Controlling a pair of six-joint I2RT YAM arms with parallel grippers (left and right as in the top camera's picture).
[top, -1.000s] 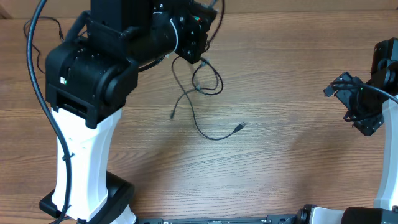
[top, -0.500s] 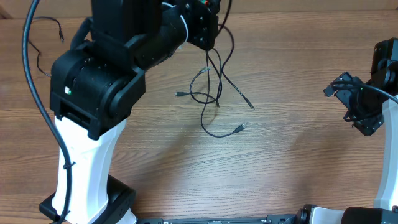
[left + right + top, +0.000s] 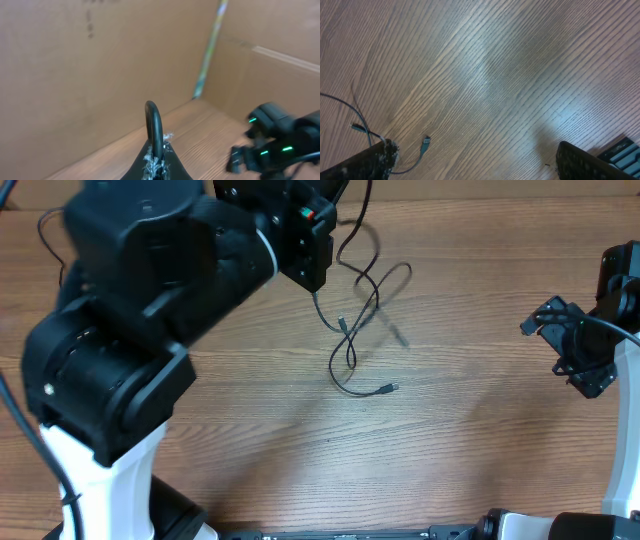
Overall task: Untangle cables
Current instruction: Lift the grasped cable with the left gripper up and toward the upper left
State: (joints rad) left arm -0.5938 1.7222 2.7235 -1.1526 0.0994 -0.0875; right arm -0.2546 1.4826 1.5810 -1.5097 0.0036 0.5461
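Note:
In the overhead view my left gripper (image 3: pixel 312 268) is raised over the far middle of the table. It is shut on a thin black cable, which shows as a loop standing between the jaws in the left wrist view (image 3: pixel 153 131). The tangled cables (image 3: pixel 356 310) hang from the left gripper (image 3: pixel 155 169) in loose loops. One plug end (image 3: pixel 389 388) lies on the wood. My right gripper (image 3: pixel 562 358) is open and empty at the right edge, well away from the cables. The right wrist view shows the plug (image 3: pixel 425 144) at the lower left, down on the table.
The wooden table (image 3: pixel 460 440) fills the scene. The left arm's bulky black and white body (image 3: pixel 130 360) covers the left side. A thin dark cord (image 3: pixel 47 242) shows at the far left. A cardboard wall (image 3: pixel 75 65) stands behind.
The left arm has swung and risen, dragging the cable loops to the right and stretching them. The plug end on the table has barely moved. The right arm has not moved.

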